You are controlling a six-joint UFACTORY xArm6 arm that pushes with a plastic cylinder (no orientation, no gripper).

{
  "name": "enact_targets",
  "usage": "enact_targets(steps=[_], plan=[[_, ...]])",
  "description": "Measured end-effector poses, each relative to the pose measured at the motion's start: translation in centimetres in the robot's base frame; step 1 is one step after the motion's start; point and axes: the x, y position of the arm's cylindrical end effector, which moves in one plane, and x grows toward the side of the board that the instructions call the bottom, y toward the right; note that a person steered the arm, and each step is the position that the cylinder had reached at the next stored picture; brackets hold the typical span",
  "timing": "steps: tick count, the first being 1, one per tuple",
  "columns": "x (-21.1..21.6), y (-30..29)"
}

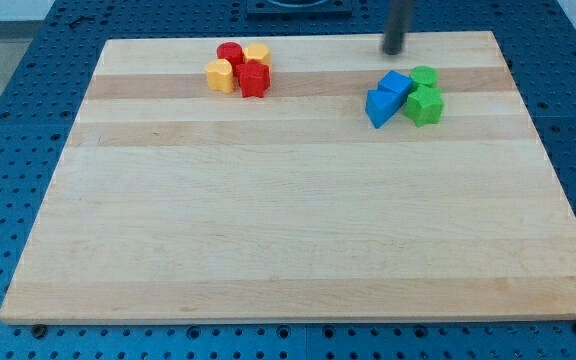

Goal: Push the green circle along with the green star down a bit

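Observation:
The green circle [424, 76] sits near the view's top right on the wooden board [298, 230]. The green star [425, 104] lies just below it, touching it. Two blue blocks touch them on the left: a blue cube [395, 84] and a blue triangle-like block [378, 108]. My tip [394, 50] is a dark rod end above and slightly left of the green circle, apart from all blocks, near the board's top edge.
A cluster sits at the view's top left: a red circle [230, 53], a yellow block [258, 53], a yellow block [220, 75] and a red block [254, 79]. Blue perforated table surrounds the board.

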Motion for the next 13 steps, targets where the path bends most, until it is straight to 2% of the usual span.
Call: enact_targets(steps=[5, 6, 7, 8, 9, 12, 13], plan=[[-0.1, -3.8], [0.0, -1.9], [0.2, 5.3], [2.6, 8.1], [6.6, 7.7], [7.7, 7.8], [8.0, 13.9]])
